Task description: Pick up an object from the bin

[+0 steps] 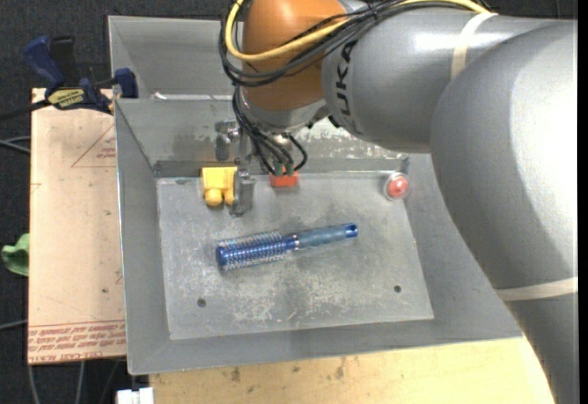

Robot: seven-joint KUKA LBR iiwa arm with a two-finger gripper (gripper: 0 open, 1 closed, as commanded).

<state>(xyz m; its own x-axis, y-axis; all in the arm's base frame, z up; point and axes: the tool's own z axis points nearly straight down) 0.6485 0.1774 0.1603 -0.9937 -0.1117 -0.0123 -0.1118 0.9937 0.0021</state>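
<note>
Gripper (235, 180) sits low at the bin's back left, just beside a yellow block (217, 182); whether it is open or closed cannot be told. Blue brush (285, 246) lies mid-bin.

we log block (218, 184) back-left on bin (303, 301) floor, gripper (239, 195) just right of it | brush (285, 246) lies mid-floor, in front of both | round piece (396, 186) back-right, well apart from brush

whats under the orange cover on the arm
The gripper, down beside a small yellow block at the far side of the bin floor. What lies right behind the cover is hidden.
</note>
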